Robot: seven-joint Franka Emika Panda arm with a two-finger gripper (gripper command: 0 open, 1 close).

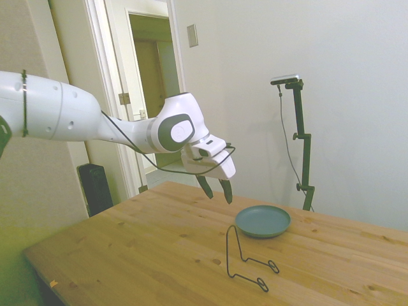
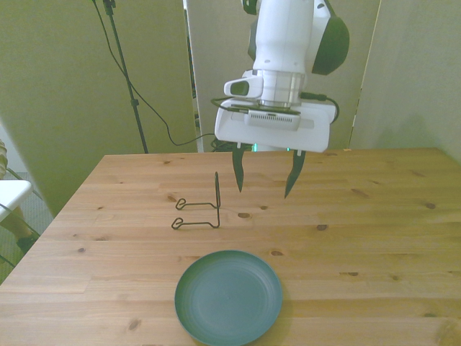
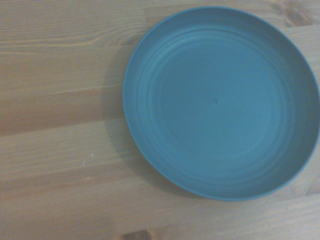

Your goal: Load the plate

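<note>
No text, label, brand, number or sign can be read in any view, on the arm, the plate (image 3: 220, 102) or the surface (image 2: 374, 216).

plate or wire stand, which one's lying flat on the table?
The round blue-teal plate lies flat, empty, on the wooden table. The thin black wire stand has an upright loop rising from its feet.

Plate (image 3: 220, 100) rim clipped by wrist view's edge; front view's too.
</note>
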